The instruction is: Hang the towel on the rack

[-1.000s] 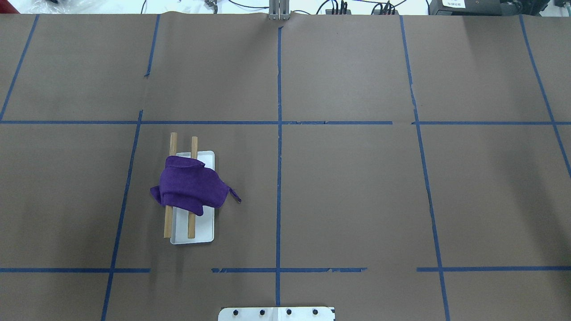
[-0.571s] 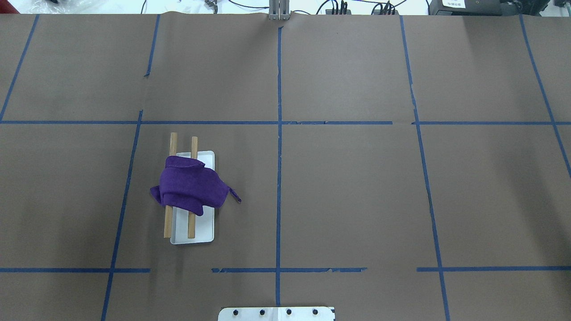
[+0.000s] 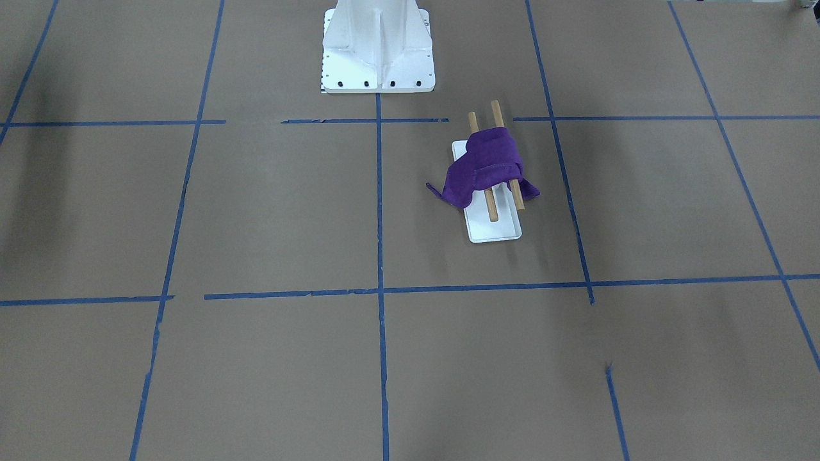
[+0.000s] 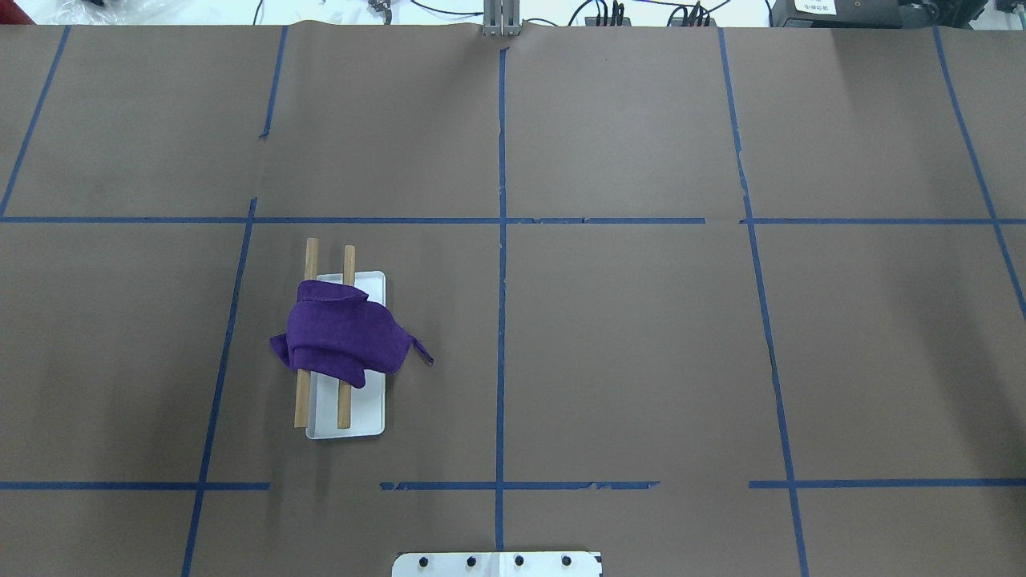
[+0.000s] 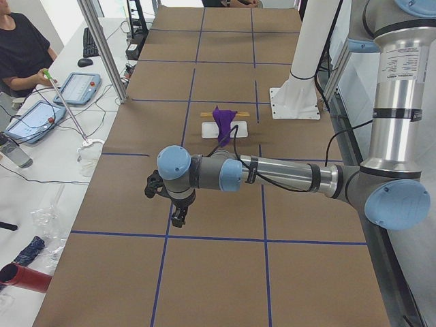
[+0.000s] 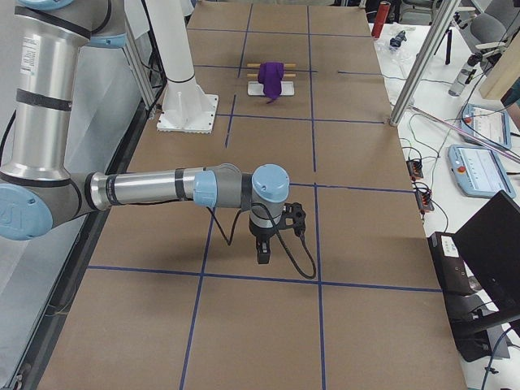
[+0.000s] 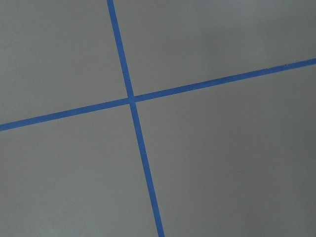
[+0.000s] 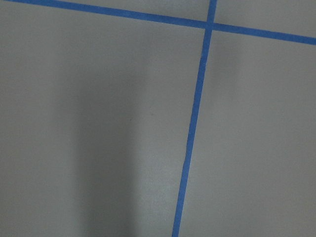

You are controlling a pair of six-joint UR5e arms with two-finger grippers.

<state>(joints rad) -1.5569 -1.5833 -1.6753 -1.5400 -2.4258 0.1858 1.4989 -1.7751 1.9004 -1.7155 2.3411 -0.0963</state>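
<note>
Draping across both dowels (image 4: 346,409), the towel (image 4: 341,340) sits bunched on the rack (image 3: 496,232), covering about the middle of the dowels' length; the wooden ends stick out bare on either side. One purple fold hangs over the outer dowel, on the side toward the table's left end. A thin corner trails past the white base (image 4: 365,421) on the side toward the table's centre line. Cannot tell whether that corner touches the paper.

Rack position: robot's-left half of the table (image 4: 641,361), nearer the robot-side edge than the operators' edge, dowels running from edge to edge. The white bolted pedestal (image 3: 378,51) stands at the middle of the robot-side edge, near the rack but apart from it.

Left gripper (image 5: 178,219): hangs fingers-down above the table toward its left end, well apart from the rack, nothing visibly in it. Width of opening: cannot tell from this side view.

Right gripper (image 6: 262,252): hangs fingers-down above the table toward its right end, far from the rack. Opening: cannot tell.

Both wrist views show only brown paper and crossing blue tape (image 7: 131,98).
</note>
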